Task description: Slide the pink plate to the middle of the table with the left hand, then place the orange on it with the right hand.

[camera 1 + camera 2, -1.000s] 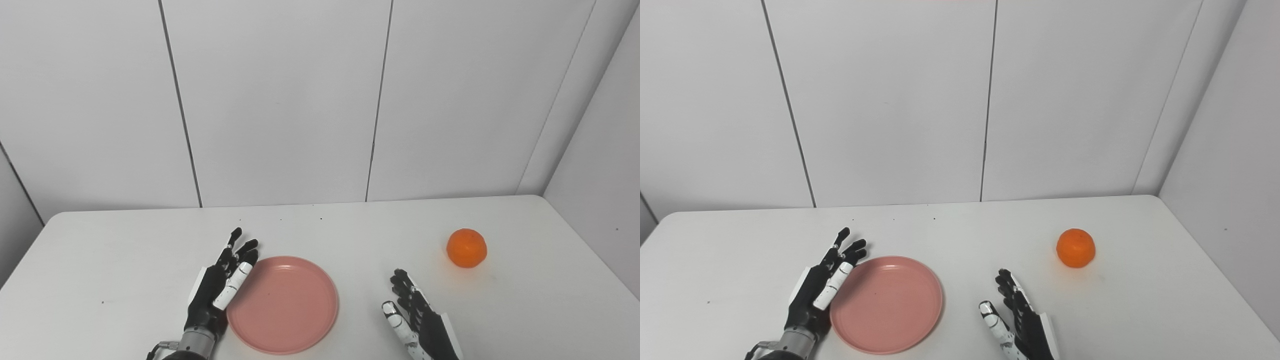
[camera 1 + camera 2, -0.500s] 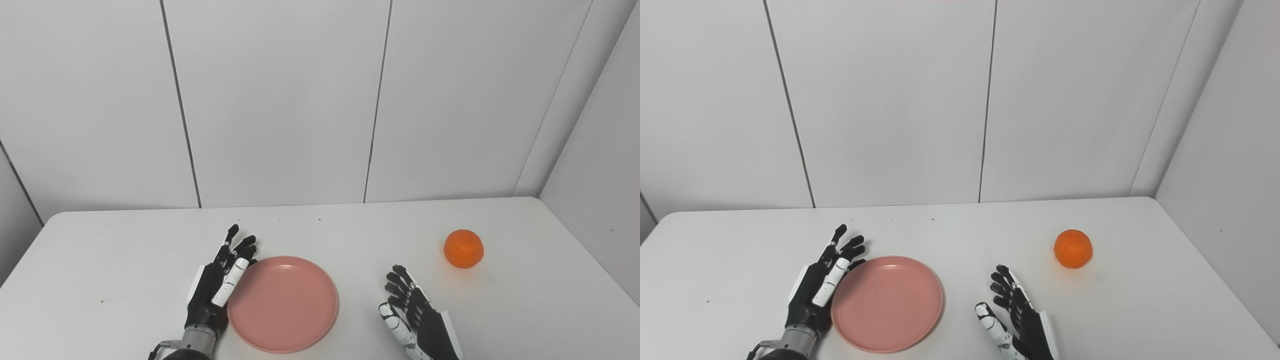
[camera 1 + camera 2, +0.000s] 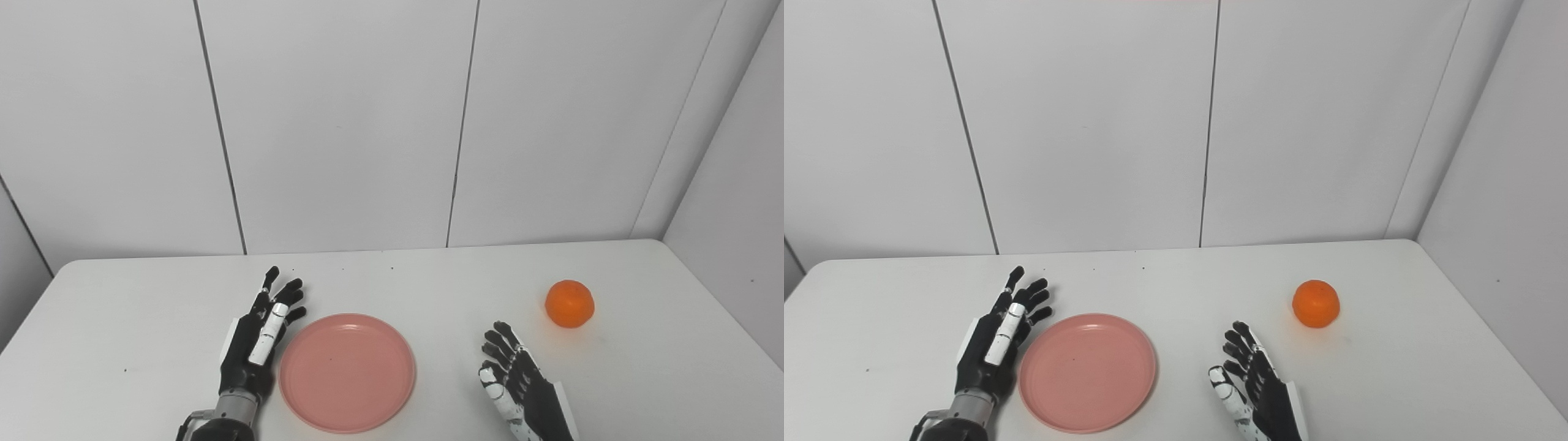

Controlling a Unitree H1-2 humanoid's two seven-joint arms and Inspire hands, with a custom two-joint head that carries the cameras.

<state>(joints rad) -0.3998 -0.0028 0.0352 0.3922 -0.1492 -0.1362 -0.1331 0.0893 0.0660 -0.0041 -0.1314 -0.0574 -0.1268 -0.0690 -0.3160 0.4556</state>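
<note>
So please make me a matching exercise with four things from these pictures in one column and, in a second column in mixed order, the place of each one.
Things:
1. pink plate
2. orange
3. left hand
4. right hand

Places:
A. far right of the white table, apart from everything
B. open, just left of the plate's rim
C. open, between the plate and the fruit
D. near the front edge, close to the middle, with nothing on it

Pairs: 1-D, 2-A, 3-B, 4-C

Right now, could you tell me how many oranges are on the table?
1. The orange sits alone on the table's right side, apart from the plate and beyond the right robot hand. Nothing visible could hide another.
</note>
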